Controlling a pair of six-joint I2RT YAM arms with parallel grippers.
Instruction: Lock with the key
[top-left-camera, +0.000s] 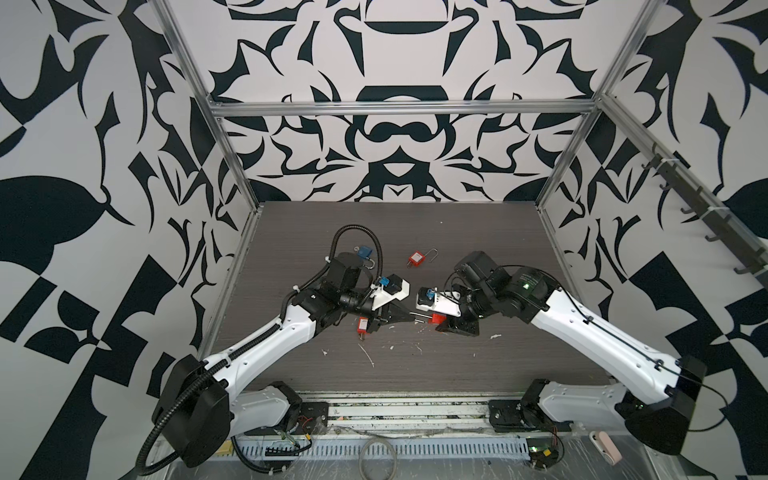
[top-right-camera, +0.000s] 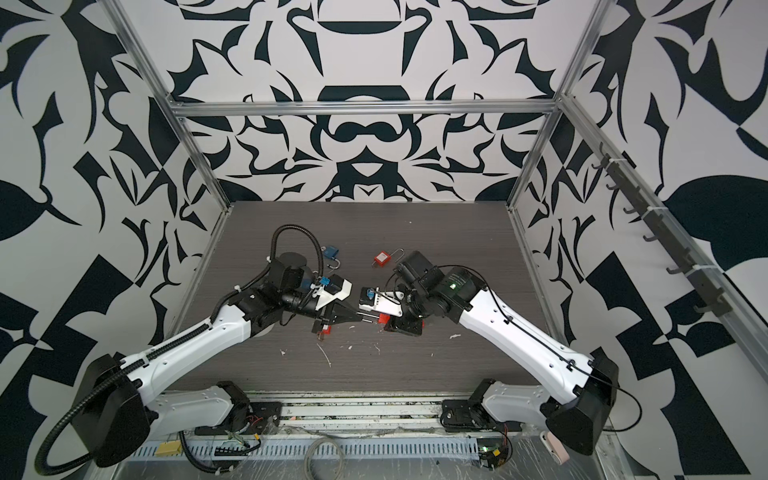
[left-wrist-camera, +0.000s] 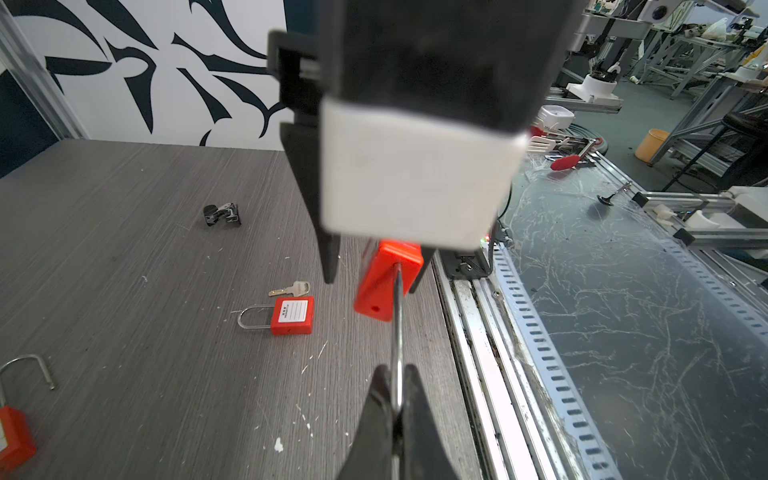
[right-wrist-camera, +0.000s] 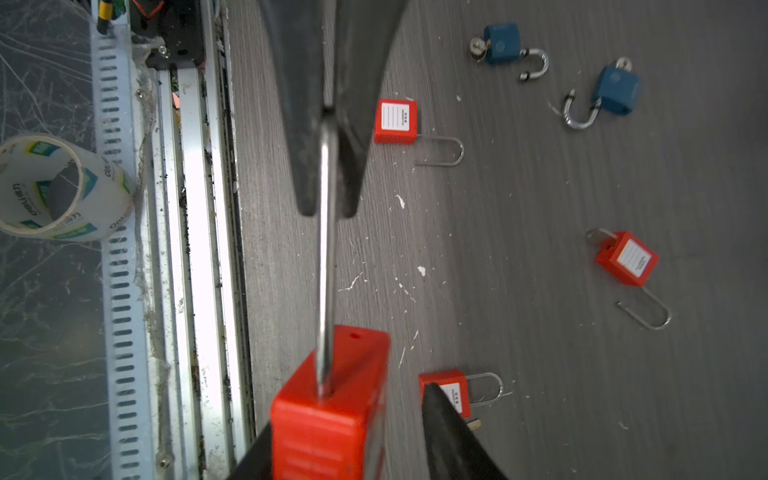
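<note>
- My left gripper (left-wrist-camera: 397, 372) is clenched on the shackle (right-wrist-camera: 326, 249) of a red padlock (right-wrist-camera: 332, 415), pinching the steel near the bend, well out from the body.
- My right gripper (left-wrist-camera: 374, 276) brackets the padlock body. Both wrist views show a gap between one finger (right-wrist-camera: 449, 432) and the red casing, so I read these jaws as released, not gripping. I cannot tell whether the far finger touches.
- Location: the padlock hangs above the table (top-left-camera: 457, 249), between the two grippers, near the middle.
- The shackle stands drawn out of the body. The empty socket (right-wrist-camera: 355, 334) for its free leg is visible on the top face.
- Handling, shackle: I judge it to be a thin, stiff, polished rod. It is likely to slip or swivel in a pinch grip and should be held square across the pads.
- Handling, body: I judge it to be a rigid plastic block, light, with flat smooth sides. Take it across the two broad faces, low on the body, leaving the top face and the keyway end clear.
- No key is visible in this padlock. A loose key (left-wrist-camera: 291, 288) lies just beside another red padlock (left-wrist-camera: 291, 316) on the table.
- The key is small and flat. Take it by the bow only.
</note>
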